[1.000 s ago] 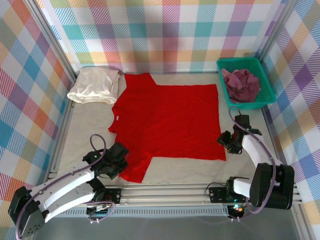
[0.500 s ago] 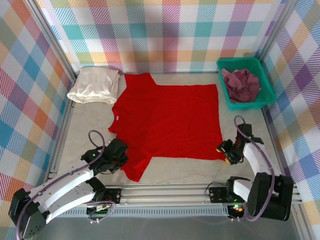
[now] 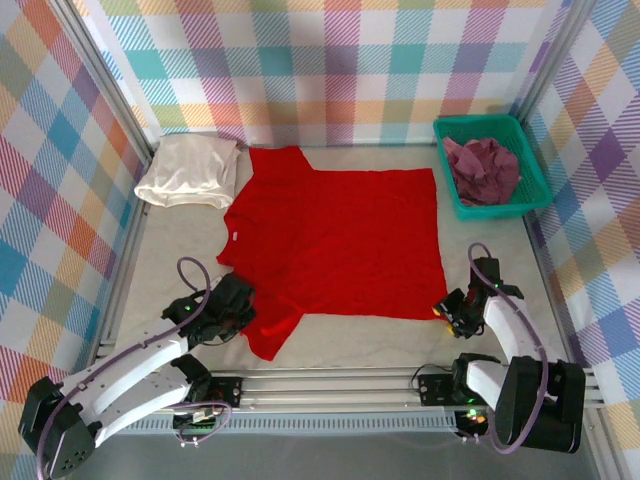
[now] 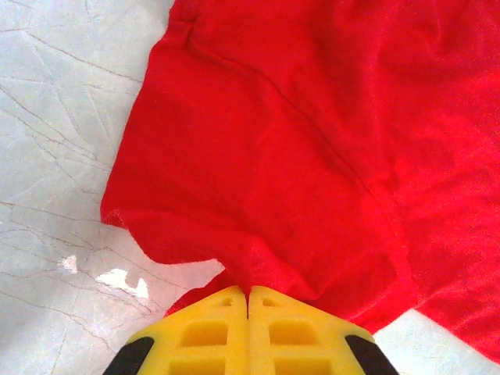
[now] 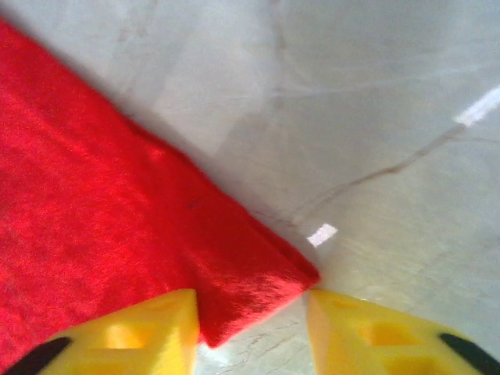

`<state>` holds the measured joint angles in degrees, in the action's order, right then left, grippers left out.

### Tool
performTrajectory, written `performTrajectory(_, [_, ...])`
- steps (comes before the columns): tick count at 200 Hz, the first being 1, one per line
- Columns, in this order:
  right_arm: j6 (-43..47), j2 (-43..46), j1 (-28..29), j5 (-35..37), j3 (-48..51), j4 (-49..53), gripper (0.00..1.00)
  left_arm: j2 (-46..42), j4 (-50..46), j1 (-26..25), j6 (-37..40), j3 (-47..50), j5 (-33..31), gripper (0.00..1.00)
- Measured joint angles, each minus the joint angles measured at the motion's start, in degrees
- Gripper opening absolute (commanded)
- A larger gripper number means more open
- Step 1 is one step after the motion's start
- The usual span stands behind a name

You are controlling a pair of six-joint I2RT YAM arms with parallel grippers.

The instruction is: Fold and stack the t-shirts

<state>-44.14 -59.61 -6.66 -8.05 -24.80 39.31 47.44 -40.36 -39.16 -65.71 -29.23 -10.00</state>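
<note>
The bright red t-shirt (image 3: pixel 335 245) lies spread flat in the middle of the table. My left gripper (image 3: pixel 238 312) is shut on its near-left sleeve (image 4: pixel 234 234), a pinch of red cloth bunched between the yellow fingers (image 4: pixel 203 328). My right gripper (image 3: pixel 450 312) stands open at the shirt's near-right hem corner (image 5: pixel 258 285), which lies between the two yellow fingers (image 5: pixel 141 332). A cream-white t-shirt (image 3: pixel 190 170) lies folded at the far left. The maroon-purple t-shirt (image 3: pixel 482 168) is crumpled inside the green basket (image 3: pixel 535 170) at the far right.
Checked cloth walls enclose the table on three sides. A metal rail (image 3: pixel 330 385) runs along the near edge between the arm bases. Bare grey table surface (image 3: pixel 170 250) shows left of the red shirt and to the right (image 3: pixel 495 245) below the basket.
My right gripper has dropped toward the near edge, from beside the shirt's right side down to its near-right hem corner. The left gripper has pulled the sleeve slightly up and inward.
</note>
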Motion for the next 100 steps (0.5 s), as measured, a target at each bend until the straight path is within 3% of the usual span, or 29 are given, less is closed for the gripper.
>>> performTrajectory(22, [0.26, -0.02, -0.02, 1.73, 0.07, 1.14, 0.13, -1.14, -0.13, 0.39, 0.61, -0.24, -0.85, 0.0])
performTrajectory(44, [0.96, 0.0, -0.02, 2.6, 0.0, 1.84, 0.11, -3.23, -0.15, 1.22, 0.9, -0.26, -2.19, 0.0])
performTrajectory(62, [1.55, 0.15, 0.0, 2.6, -0.07, 1.88, 0.26, -3.76, -0.44, 1.86, 1.6, -0.61, -3.43, 0.0])
performTrajectory(100, [2.99, 0.33, 0.37, 1.66, -0.85, -4.68, 0.31, -1.6, -1.27, 2.19, 4.35, -3.1, -4.72, 0.0])
